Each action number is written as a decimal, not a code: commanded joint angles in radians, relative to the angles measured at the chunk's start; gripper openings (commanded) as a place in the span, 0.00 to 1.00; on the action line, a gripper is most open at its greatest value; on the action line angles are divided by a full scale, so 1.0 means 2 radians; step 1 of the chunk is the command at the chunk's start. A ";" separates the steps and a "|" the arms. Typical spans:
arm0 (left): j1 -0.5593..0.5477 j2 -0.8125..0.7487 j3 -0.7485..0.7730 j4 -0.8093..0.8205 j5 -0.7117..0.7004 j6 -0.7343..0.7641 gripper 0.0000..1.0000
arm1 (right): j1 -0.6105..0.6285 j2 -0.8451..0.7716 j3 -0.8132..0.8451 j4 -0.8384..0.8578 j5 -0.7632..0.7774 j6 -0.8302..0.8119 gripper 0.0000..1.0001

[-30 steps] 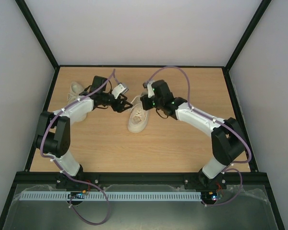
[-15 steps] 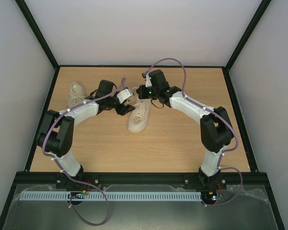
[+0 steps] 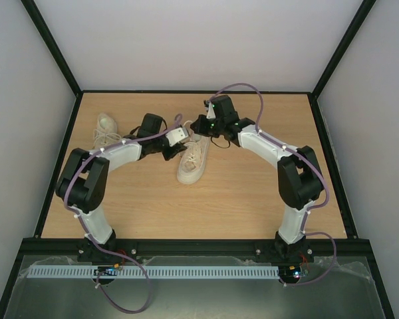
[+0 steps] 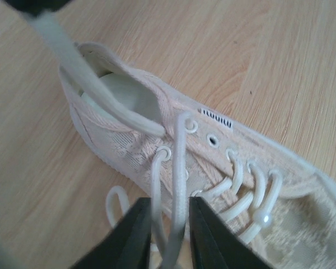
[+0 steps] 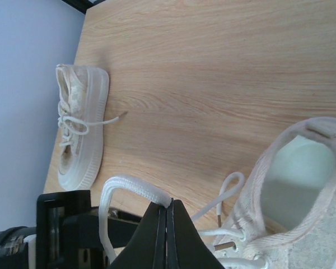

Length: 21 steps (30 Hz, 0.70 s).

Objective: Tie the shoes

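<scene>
Right tool (image 5: 167, 205) pinches a lace loop (image 5: 131, 186) of the middle shoe (image 3: 193, 161), likely holding it clear for knotting; left tool (image 4: 169, 235) stands narrow about two lace strands (image 4: 180, 179), grip unclear; second shoe (image 3: 105, 130) lies far left.

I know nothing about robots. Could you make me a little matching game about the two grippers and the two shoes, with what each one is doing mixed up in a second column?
Column 1
1. left gripper
2. right gripper
3. middle shoe
4. far-left shoe

Column 2
A. lies alone, away from both grippers
B. shut on a lace loop
C. open, with lace strands running through it
D. sits between the two grippers, not yet tied

Pairs: 1-C, 2-B, 3-D, 4-A
</scene>
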 commanded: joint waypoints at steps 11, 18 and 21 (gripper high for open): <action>-0.006 -0.044 0.004 -0.013 0.016 0.016 0.03 | -0.008 -0.001 0.015 -0.069 -0.054 0.039 0.01; -0.010 -0.045 0.011 -0.021 0.029 0.019 0.02 | -0.009 0.035 0.021 -0.113 -0.064 0.007 0.01; -0.011 -0.040 0.014 -0.021 0.030 0.016 0.02 | -0.008 0.056 0.053 -0.149 -0.061 -0.022 0.01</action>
